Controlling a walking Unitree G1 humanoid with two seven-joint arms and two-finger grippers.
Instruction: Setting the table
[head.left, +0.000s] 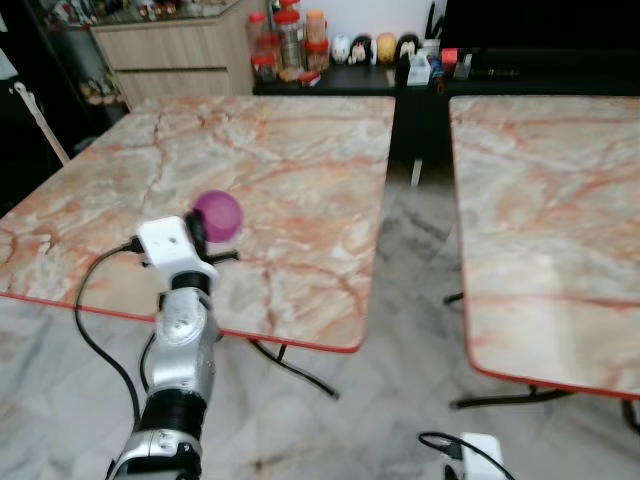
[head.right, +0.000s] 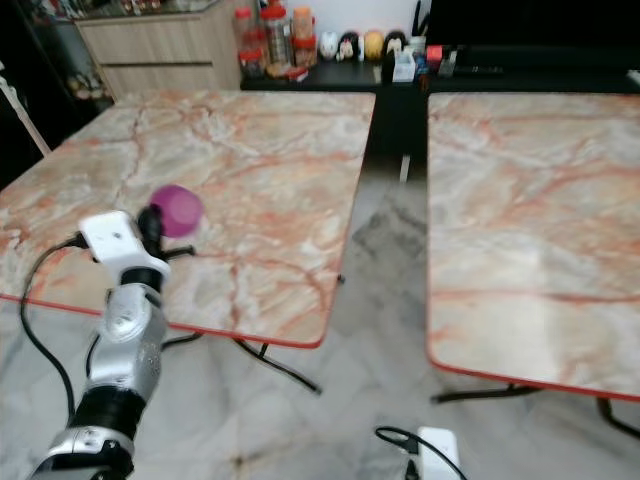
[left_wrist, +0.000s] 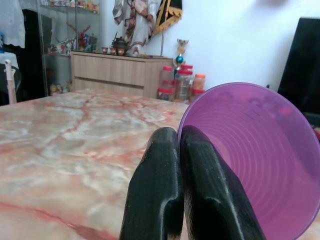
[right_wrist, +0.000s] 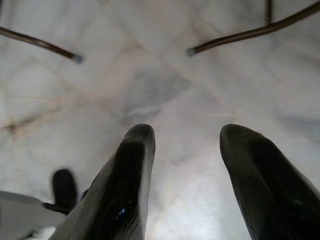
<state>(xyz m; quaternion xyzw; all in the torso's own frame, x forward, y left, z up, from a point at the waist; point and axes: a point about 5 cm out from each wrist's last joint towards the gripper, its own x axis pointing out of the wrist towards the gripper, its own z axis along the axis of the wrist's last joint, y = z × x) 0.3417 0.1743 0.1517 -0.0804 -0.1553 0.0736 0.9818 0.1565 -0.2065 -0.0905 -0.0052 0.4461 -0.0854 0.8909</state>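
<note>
Purple cup (head.left: 217, 215) | pinched at rim by left gripper (left_wrist: 181, 145) jaws, base hidden | right gripper (right_wrist: 187, 137) jaws apart over floor (right_wrist: 165, 75)

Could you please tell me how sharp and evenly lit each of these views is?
Left eye view: blurred, evenly lit, soft glare on the right table. Left wrist view: left gripper and purple cup are slightly soft, background clearer. Right wrist view: right gripper blurred, floor dim at the edges.
</note>
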